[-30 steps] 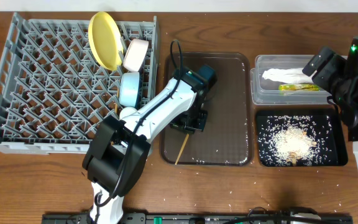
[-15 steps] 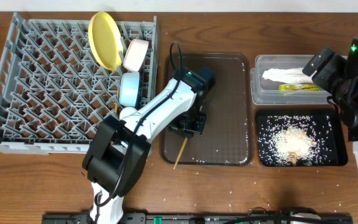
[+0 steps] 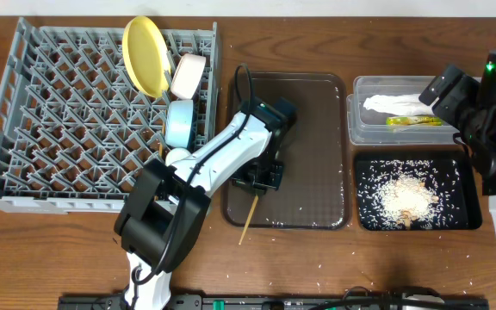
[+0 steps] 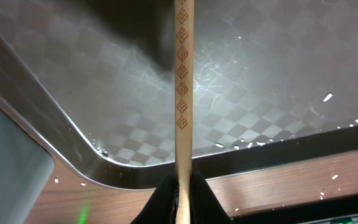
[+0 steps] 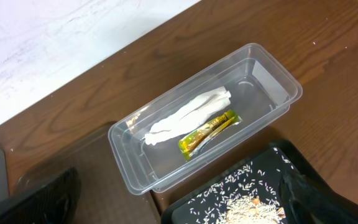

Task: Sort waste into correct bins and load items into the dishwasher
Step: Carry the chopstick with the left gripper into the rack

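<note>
Now, left gripper (image 3: 257, 178): pressed together, pinching the thin wooden chopstick (image 4: 183, 93) partway along its length.
Chopstick place: over the front part of the dark brown serving tray (image 3: 317, 172), with one tip past the near rim.
Chopstick long axis: from the fingers toward the near-left, a little slanted.
Large grey plastic dish rack (image 3: 58, 112): to the left of the tool, just beside the tray.
Nearer arm: the left one. The right gripper (image 3: 443, 89), spread wide, hangs above the clear plastic tub (image 3: 362, 86), well apart.

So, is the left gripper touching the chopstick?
Touching. The left wrist view shows the left gripper shut on the chopstick, clamping it from both sides.
</note>
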`<state>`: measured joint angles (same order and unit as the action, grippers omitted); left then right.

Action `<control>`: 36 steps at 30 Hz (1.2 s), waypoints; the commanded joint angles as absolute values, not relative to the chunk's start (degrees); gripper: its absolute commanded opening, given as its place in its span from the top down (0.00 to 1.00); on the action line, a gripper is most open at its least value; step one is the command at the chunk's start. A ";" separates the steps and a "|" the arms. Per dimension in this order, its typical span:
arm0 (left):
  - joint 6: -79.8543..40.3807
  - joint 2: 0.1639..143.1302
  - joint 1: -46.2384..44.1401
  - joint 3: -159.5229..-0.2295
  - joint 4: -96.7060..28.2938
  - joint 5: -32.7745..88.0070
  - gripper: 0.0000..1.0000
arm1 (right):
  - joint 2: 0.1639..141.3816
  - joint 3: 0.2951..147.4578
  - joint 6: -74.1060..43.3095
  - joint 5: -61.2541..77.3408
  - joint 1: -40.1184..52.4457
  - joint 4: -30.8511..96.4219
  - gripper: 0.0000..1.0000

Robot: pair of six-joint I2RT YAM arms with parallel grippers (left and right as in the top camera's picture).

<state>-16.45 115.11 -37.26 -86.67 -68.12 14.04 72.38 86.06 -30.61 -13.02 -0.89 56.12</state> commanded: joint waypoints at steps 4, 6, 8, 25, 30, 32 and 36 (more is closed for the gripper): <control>-15.03 115.92 -36.34 -89.52 -70.46 15.00 0.93 | 72.51 86.08 -31.24 -13.23 -1.10 56.21 0.01; -14.46 115.66 -34.61 -93.82 -73.06 14.98 0.93 | 72.51 86.08 -31.24 -13.26 -1.10 56.21 0.01; -12.86 114.96 -32.93 -97.89 -75.02 14.94 0.93 | 72.51 86.08 -31.24 -13.26 -1.10 56.23 0.01; -4.03 103.63 -11.88 -106.21 -75.20 -12.97 0.92 | 72.51 86.08 -31.24 -13.23 -1.10 56.21 0.01; 1.61 104.77 -6.44 -101.14 -67.46 -12.93 0.93 | 72.51 86.08 -31.24 -13.26 -1.10 56.21 0.01; 2.92 104.95 -5.28 -99.61 -66.15 -12.91 0.92 | 72.51 86.08 -31.24 -13.26 -1.10 56.21 0.01; 3.46 105.25 -4.23 -96.57 -64.10 -12.91 0.92 | 72.51 86.08 -31.24 -13.26 -1.10 56.21 0.01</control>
<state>0.75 104.66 -4.95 -98.56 -65.06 -11.86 72.38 86.06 -30.61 -13.02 -0.89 56.12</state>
